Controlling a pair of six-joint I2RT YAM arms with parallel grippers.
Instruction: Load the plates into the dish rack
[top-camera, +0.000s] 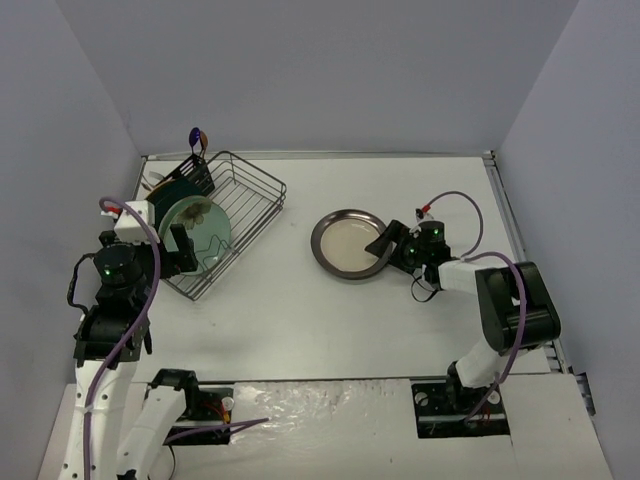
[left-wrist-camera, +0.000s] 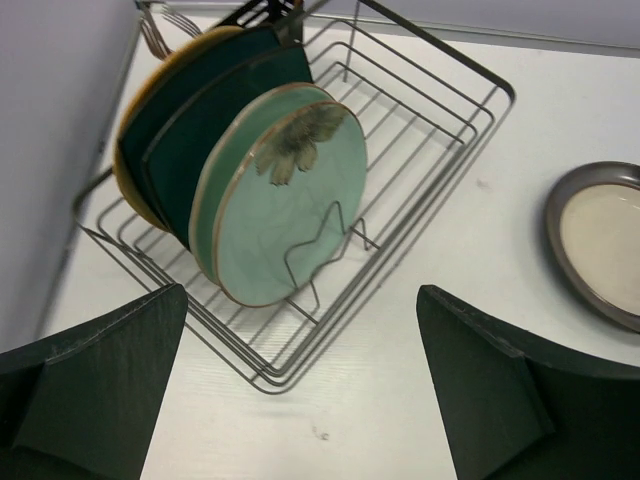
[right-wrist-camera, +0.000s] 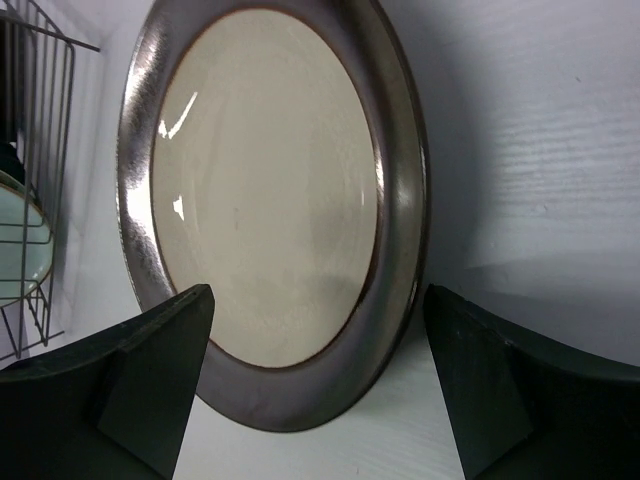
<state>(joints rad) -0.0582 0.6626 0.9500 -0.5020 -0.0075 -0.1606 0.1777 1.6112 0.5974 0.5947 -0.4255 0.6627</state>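
Note:
The grey wire dish rack (top-camera: 255, 195) stands at the far left and also shows in the left wrist view (left-wrist-camera: 440, 150). Upright in it are a pale green flower plate (top-camera: 195, 225) (left-wrist-camera: 290, 200) and darker teal plates (left-wrist-camera: 200, 130) behind it. A round plate with a dark grey rim and cream centre (top-camera: 347, 245) (right-wrist-camera: 270, 180) lies flat on the table at the middle right. My left gripper (top-camera: 180, 250) (left-wrist-camera: 300, 330) is open and empty, above the rack's near corner. My right gripper (top-camera: 388, 250) (right-wrist-camera: 318, 300) is open, its jaws either side of that plate's near rim.
A black slotted cutlery basket (top-camera: 198, 170) sits at the rack's far corner with utensils (top-camera: 197, 137) standing in it. Grey walls close in the table on the left, back and right. The grey-rimmed plate also shows at the right edge of the left wrist view (left-wrist-camera: 600, 240).

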